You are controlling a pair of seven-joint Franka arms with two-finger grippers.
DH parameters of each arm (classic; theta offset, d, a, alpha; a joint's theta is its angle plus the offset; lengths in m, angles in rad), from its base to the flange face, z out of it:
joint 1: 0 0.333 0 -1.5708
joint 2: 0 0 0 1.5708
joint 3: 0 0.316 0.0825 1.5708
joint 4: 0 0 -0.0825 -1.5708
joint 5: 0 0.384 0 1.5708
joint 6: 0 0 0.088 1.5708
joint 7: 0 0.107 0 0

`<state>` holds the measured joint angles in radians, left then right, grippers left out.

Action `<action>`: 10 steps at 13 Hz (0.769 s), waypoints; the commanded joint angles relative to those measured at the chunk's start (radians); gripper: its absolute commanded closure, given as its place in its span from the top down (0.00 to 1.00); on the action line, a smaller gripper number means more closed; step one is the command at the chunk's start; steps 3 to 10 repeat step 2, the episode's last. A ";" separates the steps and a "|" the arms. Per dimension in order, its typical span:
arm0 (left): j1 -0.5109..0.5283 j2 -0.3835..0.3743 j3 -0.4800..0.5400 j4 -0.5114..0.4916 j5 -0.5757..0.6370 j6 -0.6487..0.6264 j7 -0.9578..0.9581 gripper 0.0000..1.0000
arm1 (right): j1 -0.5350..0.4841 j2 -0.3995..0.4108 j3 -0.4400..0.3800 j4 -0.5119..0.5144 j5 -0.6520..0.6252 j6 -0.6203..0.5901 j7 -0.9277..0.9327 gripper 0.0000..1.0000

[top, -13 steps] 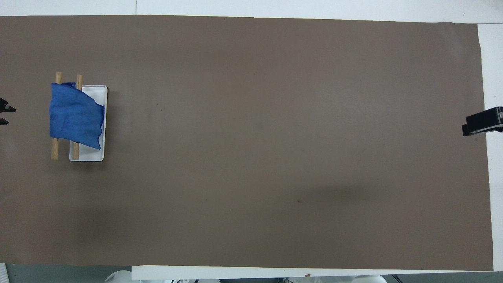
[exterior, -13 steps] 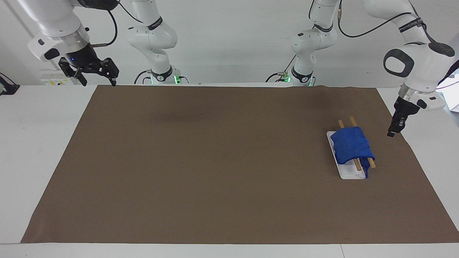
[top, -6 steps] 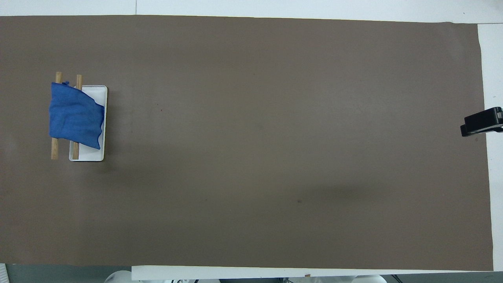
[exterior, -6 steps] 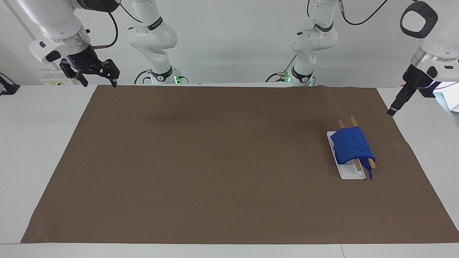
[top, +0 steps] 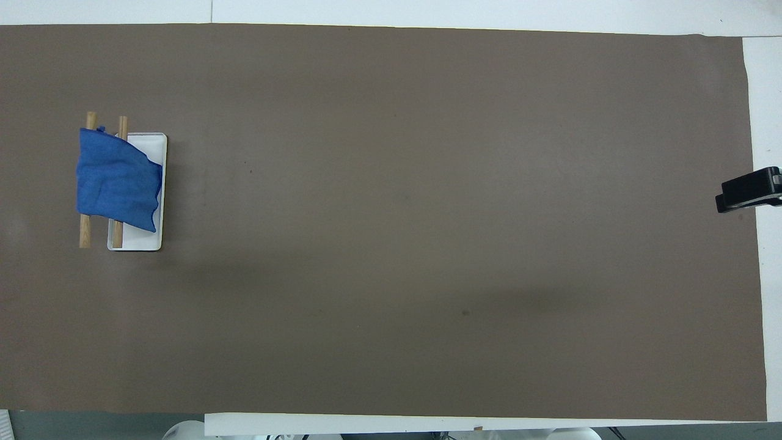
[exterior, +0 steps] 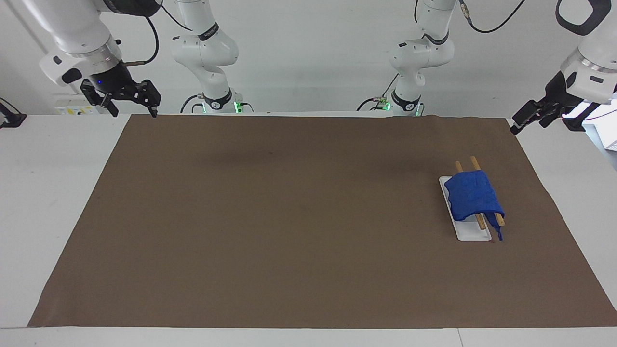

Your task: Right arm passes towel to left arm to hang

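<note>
Towel (exterior: 473, 198) is draping over two wooden rods (exterior: 475, 164), one on a white tray (exterior: 471, 234) and one beside it, near the surface's left-arm end. Left tool (exterior: 526, 115) and right tool (exterior: 130, 102), both released and empty, are hovering by the surface's two ends; retreat should stay clear of the cloth.
</note>
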<state>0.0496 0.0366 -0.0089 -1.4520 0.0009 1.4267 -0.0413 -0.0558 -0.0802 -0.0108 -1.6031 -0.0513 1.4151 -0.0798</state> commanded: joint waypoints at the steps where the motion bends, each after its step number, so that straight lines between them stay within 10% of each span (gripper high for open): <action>1: -0.054 0.063 0.004 0.102 0.041 -0.072 0.081 1.00 | 0.004 -0.016 -0.005 -0.020 0.007 -0.002 0.005 1.00; 10: -0.056 0.063 0.004 0.101 0.041 -0.071 0.115 1.00 | 0.004 -0.016 -0.005 -0.020 0.007 -0.002 0.005 1.00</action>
